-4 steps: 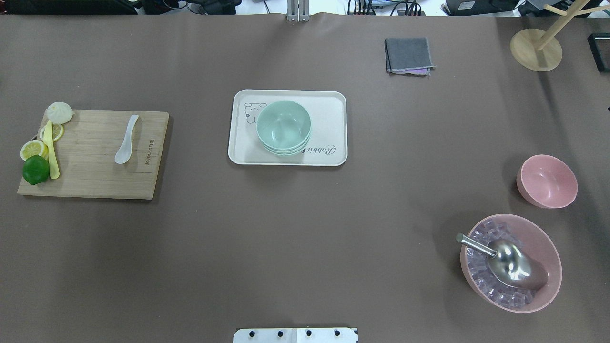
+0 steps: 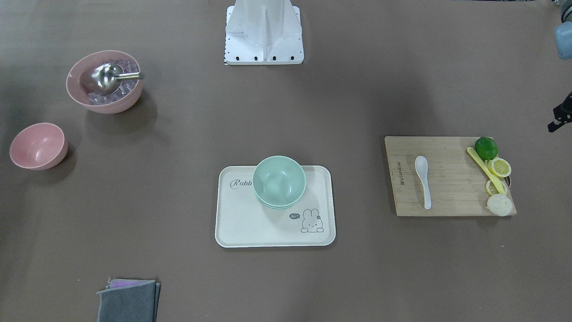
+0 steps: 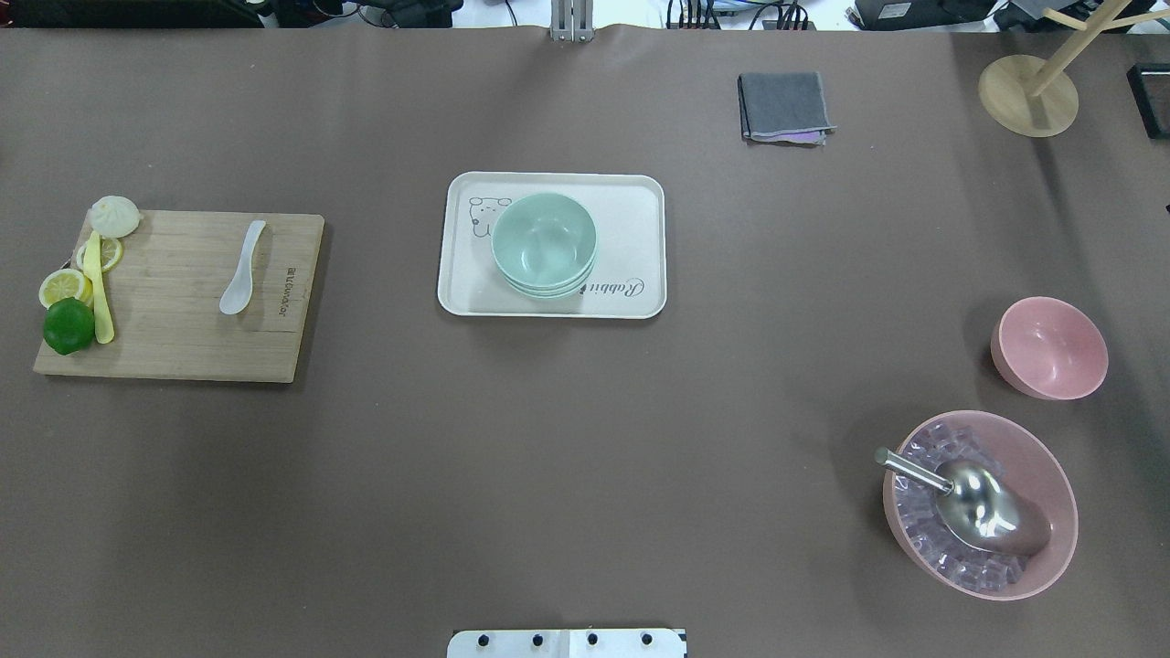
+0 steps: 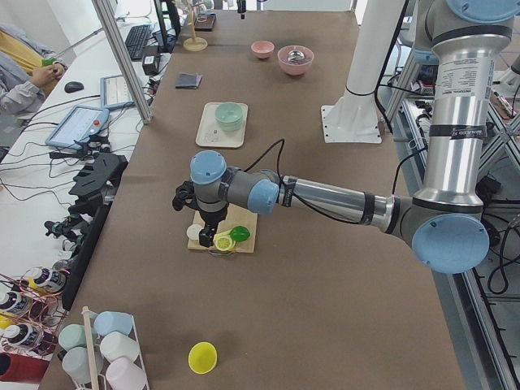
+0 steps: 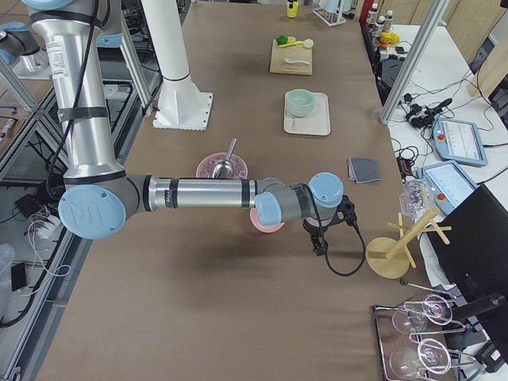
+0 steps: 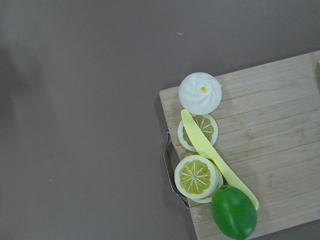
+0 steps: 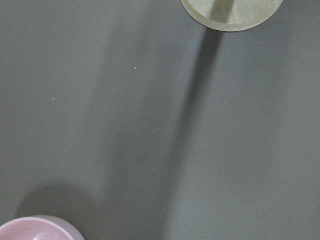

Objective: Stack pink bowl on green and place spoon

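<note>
I judge the step in hand to be the right arm's approach to the pink bowl (image 3: 1049, 347); that bowl is not stacked yet. The pink bowl stands upright, mouth up, well to the right of the tray (image 3: 640, 196) and nearer the robot than it. The right gripper (image 5: 320, 240) hangs beyond that bowl, on the side away from the tray. Its wrist view catches only a sliver of the rim at the lower left corner. I cannot tell how its jaws stand, nor those of the left gripper (image 4: 213, 237), which hovers over the board (image 3: 183, 338), well to the tray's left.

To do the step well, I would bring the right gripper back toward the tray until it sits over the rim. I would then put one finger inside the wall and one outside, and keep clear of the ice bowl (image 3: 980, 504) just beside. After a straight lift, I would centre the pink bowl over the green bowls (image 3: 544, 242), which sit on the tray, before lowering.

The spoon (image 3: 242, 268) lies flat on the board. Its long axis runs roughly parallel to the tray's short sides. The scoop end points toward the robot, and the handle tip points away and leans slightly toward the tray.
</note>
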